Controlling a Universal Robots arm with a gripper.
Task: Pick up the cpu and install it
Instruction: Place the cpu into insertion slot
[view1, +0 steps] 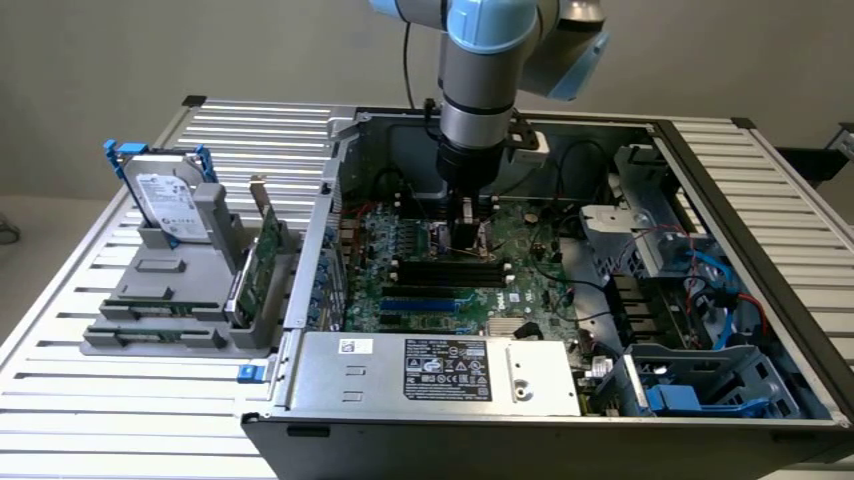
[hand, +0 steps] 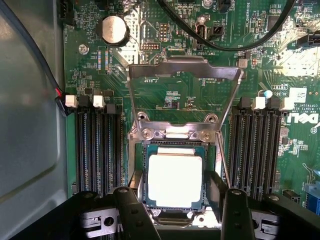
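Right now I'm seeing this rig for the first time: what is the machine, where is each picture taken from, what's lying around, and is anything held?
The machine is a single robot arm with a gripper at its end. It reaches down into an open computer case standing on a slatted metal table.

The exterior view comes from a camera off the arm. The wrist view looks from the arm's wrist onto the green motherboard.

On the exterior view's left, a grey holder carries a hard drive and green circuit cards.

In the wrist view the cpu, a small square silver chip, lies in its socket, and the metal retaining frame is swung open. The gripper straddles the chip. Whether it grips it, I cannot tell.
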